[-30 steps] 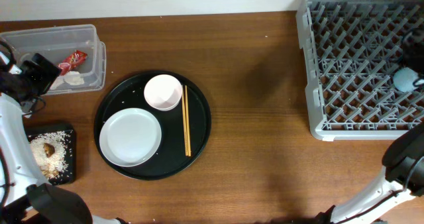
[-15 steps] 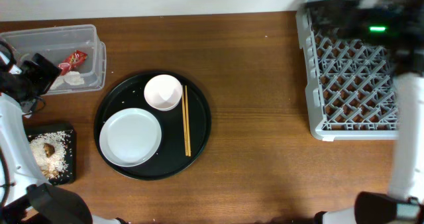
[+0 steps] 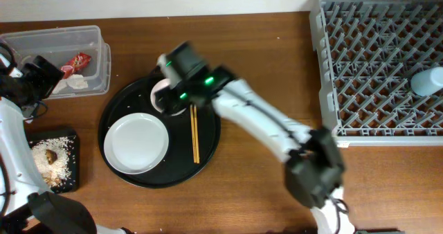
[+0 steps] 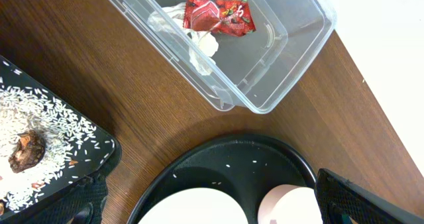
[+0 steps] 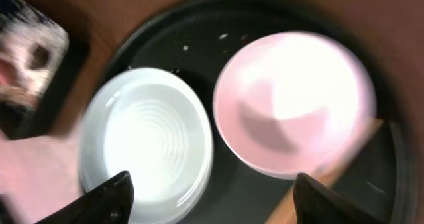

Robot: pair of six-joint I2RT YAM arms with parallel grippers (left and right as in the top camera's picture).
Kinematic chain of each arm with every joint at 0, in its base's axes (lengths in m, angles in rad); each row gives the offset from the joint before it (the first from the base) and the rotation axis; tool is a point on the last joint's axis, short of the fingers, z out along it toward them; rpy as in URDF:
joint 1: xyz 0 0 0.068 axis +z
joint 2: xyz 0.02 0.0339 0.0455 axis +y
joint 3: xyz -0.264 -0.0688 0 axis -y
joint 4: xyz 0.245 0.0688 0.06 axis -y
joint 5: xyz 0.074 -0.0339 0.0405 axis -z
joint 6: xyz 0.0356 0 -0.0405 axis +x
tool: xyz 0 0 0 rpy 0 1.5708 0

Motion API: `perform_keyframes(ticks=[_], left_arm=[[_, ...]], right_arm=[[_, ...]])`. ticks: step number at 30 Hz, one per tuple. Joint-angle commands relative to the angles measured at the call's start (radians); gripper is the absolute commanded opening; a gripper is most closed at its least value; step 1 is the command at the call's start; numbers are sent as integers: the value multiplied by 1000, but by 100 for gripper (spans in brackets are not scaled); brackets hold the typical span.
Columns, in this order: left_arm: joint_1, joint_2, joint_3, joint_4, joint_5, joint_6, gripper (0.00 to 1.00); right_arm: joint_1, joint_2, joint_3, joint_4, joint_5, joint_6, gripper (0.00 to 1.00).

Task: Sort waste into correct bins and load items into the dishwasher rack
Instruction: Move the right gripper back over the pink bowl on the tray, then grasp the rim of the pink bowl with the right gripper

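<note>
The small pale pink bowl (image 5: 295,101) and white plate (image 5: 149,144) sit on the round black tray, with two chopsticks (image 3: 194,133) beside them. My right gripper (image 3: 174,88) hovers open over the bowl (image 3: 160,99), its view blurred; its fingers (image 5: 215,201) hold nothing. My left gripper (image 3: 34,78) is open and empty (image 4: 212,211) by the clear tub (image 3: 97,37). The tub (image 4: 291,71) holds the red wrapper (image 4: 218,15) and white tissue (image 4: 199,42). The flat black tray (image 4: 99,141) holds rice (image 4: 46,118) and the brown lump (image 4: 26,151). The light blue cup (image 3: 429,80) stands in the grey rack (image 3: 374,54).
The round black tray (image 3: 208,151) lies left of centre with a few rice grains on it. The right arm (image 3: 277,133) stretches across the table from the front right. Bare wood lies between the round tray and the rack.
My right arm has swung fast from the rack at the right across to the bowl on the round tray, leaving the blue cup in the rack. The left arm has not moved.
</note>
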Motion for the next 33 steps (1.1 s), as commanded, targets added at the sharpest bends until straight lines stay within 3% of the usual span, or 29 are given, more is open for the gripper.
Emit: perform_keyframes(ticks=[1,5,10,25,28,33], left_arm=[[2,0,1,-2,3,-9,99],[2,0,1,-2,3,-10,99],[2,0,1,-2,3,-9,99],[2,0,1,-2,3,-9,99],[2,0,1,-2,3,-9,99],[2,0,1,-2,3,-9,99]], right_arm=[[45,80,-8,61,131,17,76],[61,126,-8,116,182,17,75],[64,149,-8,164,219,17,65],[84,188,-8,166,301,-30,64],[83,188,-8,167,301,-33,54],[84,190,-8,155,301,-45,54]])
